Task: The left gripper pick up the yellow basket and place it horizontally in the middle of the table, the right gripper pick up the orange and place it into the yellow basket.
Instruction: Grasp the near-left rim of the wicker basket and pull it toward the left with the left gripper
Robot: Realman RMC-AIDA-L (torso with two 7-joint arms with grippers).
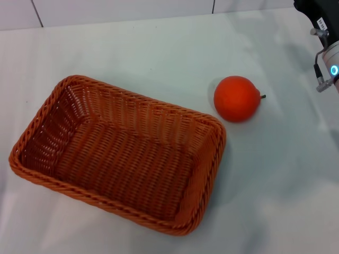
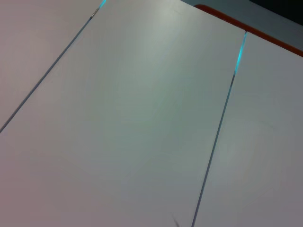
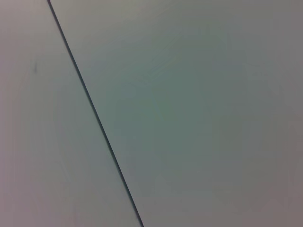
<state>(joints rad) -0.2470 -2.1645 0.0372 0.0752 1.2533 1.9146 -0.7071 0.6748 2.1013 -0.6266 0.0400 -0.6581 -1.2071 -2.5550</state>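
Observation:
The basket point(image 1: 119, 153), orange-brown woven wicker, lies empty on the white table point(image 1: 159, 47) at the left and middle of the head view, set at a slant. The orange point(image 1: 237, 98) rests on the table just beyond the basket's far right corner, apart from it, with its dark stem pointing right. The white-grey wrist of my right gripper point(image 1: 331, 66), with its blue ring, shows at the far right edge, beyond and to the right of the orange. Its fingers are out of view. My left gripper is not in view.
The table's far edge meets a white panelled wall point(image 1: 122, 10). Both wrist views show plain white panels with dark seams point(image 3: 94, 113). A thin orange-red strip point(image 2: 246, 28) crosses a corner of the left wrist view.

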